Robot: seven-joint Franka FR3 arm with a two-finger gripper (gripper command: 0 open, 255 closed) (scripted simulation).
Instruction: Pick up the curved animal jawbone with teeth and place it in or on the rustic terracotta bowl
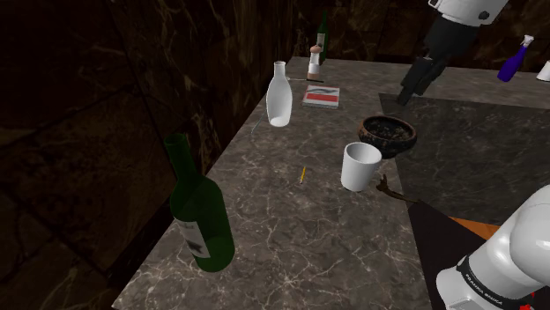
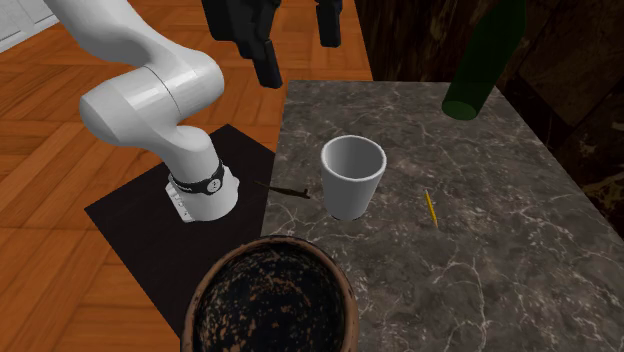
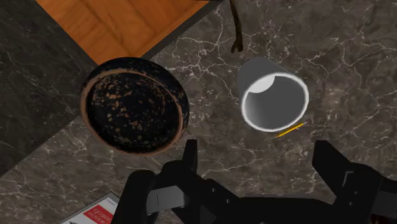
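The jawbone is a thin, dark brown curved piece lying at the marble counter's edge, just beside the white cup. It also appears as the jawbone and the jawbone. The bowl is dark with rusty speckles and a brownish rim, on the other side of the cup; the bowl and the bowl show it empty. My black gripper hangs open high above bowl and cup, with nothing between its fingers. The gripper is well above the counter.
A green wine bottle stands upright at the counter's near end. A white bottle, a book and small bottles stand further back. A yellow pencil lies near the cup. A blue spray bottle stands at the far right.
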